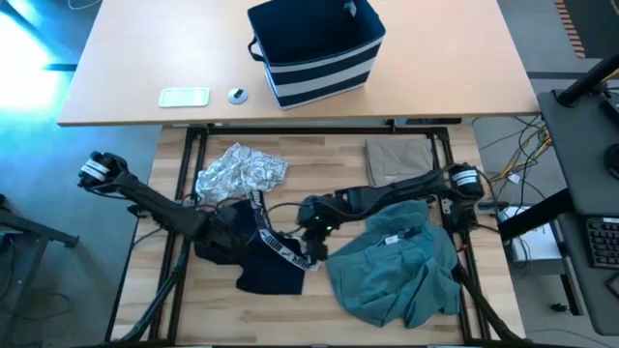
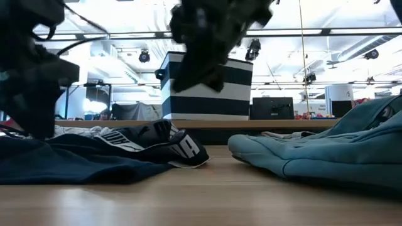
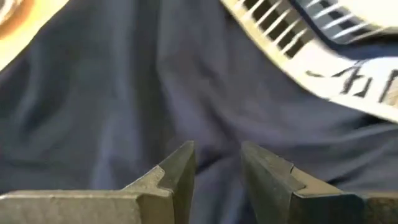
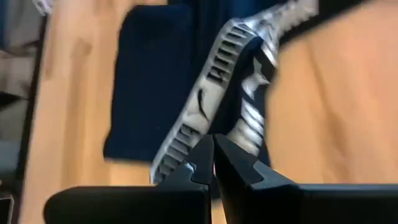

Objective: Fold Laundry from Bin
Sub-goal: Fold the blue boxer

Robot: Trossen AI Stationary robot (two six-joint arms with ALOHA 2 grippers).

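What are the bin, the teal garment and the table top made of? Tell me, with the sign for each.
Bin: soft woven fabric, matte; its walls sag slightly.
Teal garment: soft cloth, probably cotton knit; it lies in loose folds.
Table top: light wood or wood-look laminate; plank lines show, with a faint sheen.

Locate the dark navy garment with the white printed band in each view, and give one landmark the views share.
High view: navy garment, lower centre of the table, between both arms.
Low view: navy garment, lying flat at left, in front of the striped bin.
Left wrist view: navy garment fills the picture beyond the fingers.
Right wrist view: navy garment, beyond the fingers.
Shared landmark: its white printed band, seen in all four views.
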